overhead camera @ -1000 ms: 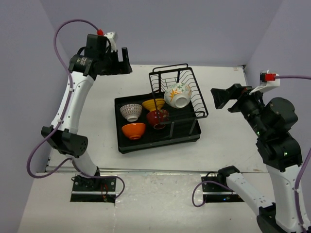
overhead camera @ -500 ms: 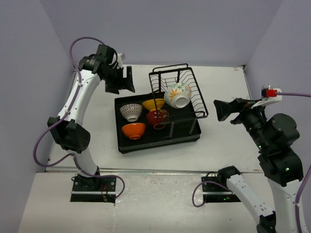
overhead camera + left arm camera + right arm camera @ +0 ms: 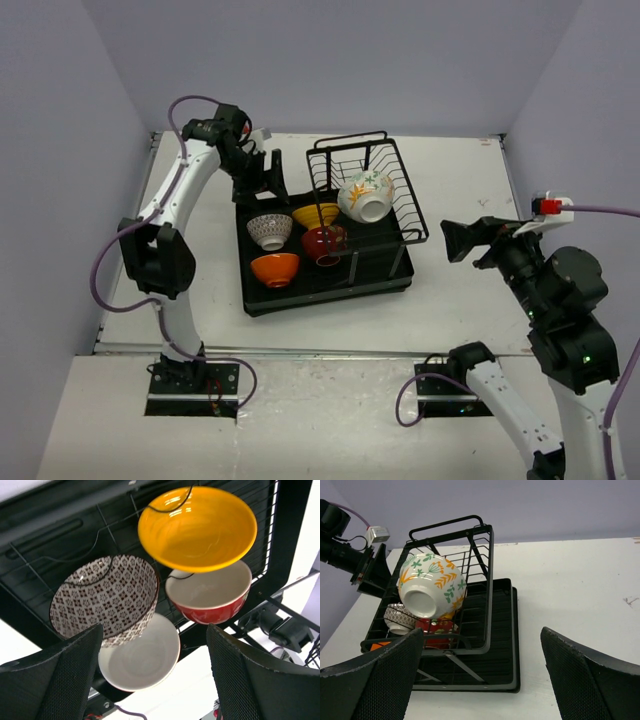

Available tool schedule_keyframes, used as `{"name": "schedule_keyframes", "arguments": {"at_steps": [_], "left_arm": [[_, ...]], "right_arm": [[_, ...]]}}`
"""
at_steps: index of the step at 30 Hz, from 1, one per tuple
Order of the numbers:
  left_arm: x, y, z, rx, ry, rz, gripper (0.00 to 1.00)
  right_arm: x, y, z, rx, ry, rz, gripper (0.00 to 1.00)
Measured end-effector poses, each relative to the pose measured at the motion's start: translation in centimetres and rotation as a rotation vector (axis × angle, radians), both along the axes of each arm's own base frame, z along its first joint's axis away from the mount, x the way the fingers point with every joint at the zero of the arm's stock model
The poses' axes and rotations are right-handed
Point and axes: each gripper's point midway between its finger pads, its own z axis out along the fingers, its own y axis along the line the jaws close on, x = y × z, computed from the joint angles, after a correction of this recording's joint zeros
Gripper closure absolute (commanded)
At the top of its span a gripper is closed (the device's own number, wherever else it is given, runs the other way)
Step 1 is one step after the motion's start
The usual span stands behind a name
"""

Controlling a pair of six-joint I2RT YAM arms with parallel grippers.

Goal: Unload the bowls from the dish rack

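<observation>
Top external view has the dish rack [image 3: 375,278] sitting mid-worktop [image 3: 470,170] with all five bowls in it. The patterned white bowl [image 3: 269,230], yellow bowl [image 3: 312,214], red bowl [image 3: 322,243] and orange bowl [image 3: 275,268] are on the tray's left half. The flowered bowl [image 3: 364,195] is tipped on its side in the wire basket [image 3: 335,160]. The left arm [image 3: 190,188] reaches to the tray's far-left corner, and the left fingers [image 3: 65,680] are spread wide with nothing between them. The right arm [image 3: 560,290] hangs well apart at the rack's right, with the right fingers [image 3: 370,680] equally wide and empty. A pale interior under the patterned bowl in the left wrist view is probably the orange bowl, though that is unclear.
</observation>
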Motion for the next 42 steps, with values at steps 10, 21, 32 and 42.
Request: {"name": "schedule_keyframes", "arguments": {"at_steps": [10, 21, 32, 42], "left_arm": [[1.8, -0.4, 2.7, -0.102, -0.064, 0.001, 0.06], [1.3, 1.0, 18.8, -0.187, -0.68, 0.094, 0.0], [-5.2, 2.9, 30.1, -0.492, -1.188, 0.295, 0.0], [-3.6, -0.2, 31.7, -0.665, -1.257, 0.349, 0.0]], "right_arm": [[0.3, -0.2, -1.1, -0.01, 0.023, -0.017, 0.01], [0.3, 0.2, 2.6, 0.088, -0.058, -0.011, 0.01], [-2.6, 1.1, 11.4, 0.266, -0.364, 0.086, 0.01], [0.2, 4.9, 13.8, 0.364, -0.371, 0.251, 0.01]]}}
